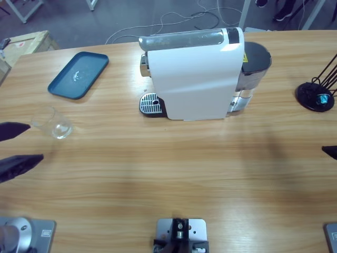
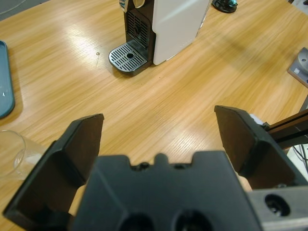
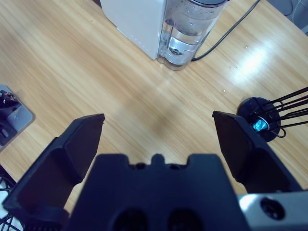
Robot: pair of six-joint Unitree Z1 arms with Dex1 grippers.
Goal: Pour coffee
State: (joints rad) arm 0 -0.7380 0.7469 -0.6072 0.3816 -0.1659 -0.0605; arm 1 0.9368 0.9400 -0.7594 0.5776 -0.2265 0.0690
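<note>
Your left gripper (image 1: pixel 18 145) comes in from the left edge of the long wooden table (image 1: pixel 174 174). Its two black jaws are wide apart and hold nothing. Look along them in the left wrist view (image 2: pixel 159 139) and you see only bare wood between them.

The small clear glass cup (image 1: pixel 54 123) stands upright on the table, just beside the upper jaw in the high view. It is not between the jaws. In the left wrist view the cup (image 2: pixel 12 154) shows at the left edge, just outside the left jaw. You cannot tell whether the jaw touches it.

The big white coffee machine (image 1: pixel 195 74) stands in the middle of the table toward the far edge. Its round silver drip tray (image 1: pixel 150 104) sticks out on the side facing the cup, and nothing sits on it. The cup is well apart from that tray. A flat dark blue tray (image 1: pixel 79 74) lies on the table near the far left corner, beyond the cup.

Your right gripper (image 3: pixel 159 139) also has its jaws wide apart, with nothing in them. In the high view only a black tip (image 1: pixel 330 152) shows at the right edge. A black wire stand with a round base (image 1: pixel 315 96) sits near it, with a small blue thing (image 1: pixel 322 98) on the base.
</note>
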